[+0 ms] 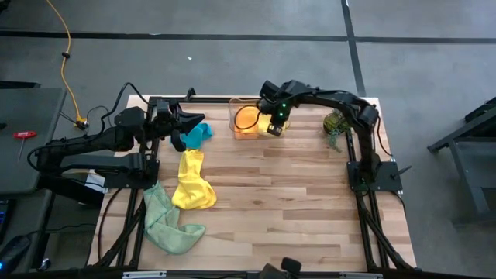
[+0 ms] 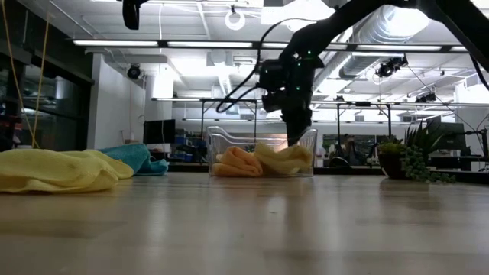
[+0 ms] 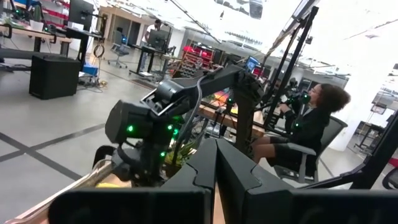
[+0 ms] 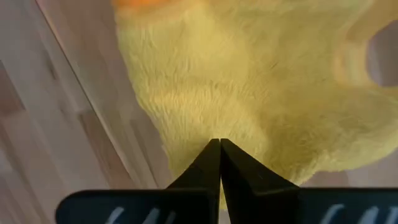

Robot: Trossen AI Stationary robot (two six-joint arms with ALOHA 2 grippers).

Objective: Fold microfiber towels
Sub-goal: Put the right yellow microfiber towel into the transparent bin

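Wooden planks make up the table (image 1: 294, 194), and grey floor lies around it. The right gripper (image 1: 273, 124), fingers closed, reaches into the clear bin (image 1: 235, 118) by a yellow towel (image 4: 249, 81) and an orange towel (image 2: 237, 162). The left gripper (image 1: 194, 122) is closed above the teal towel (image 1: 203, 133); another yellow towel (image 1: 192, 186) and a green towel (image 1: 164, 221) lie loose nearby, and a person (image 3: 308, 134) sits in the bright room.

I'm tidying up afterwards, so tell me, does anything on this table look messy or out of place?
Yes. The light green towel lies crumpled near the table's near-left corner, and a yellow towel and the teal towel lie unfolded on the left. The right gripper is shut above another yellow towel in the clear bin.
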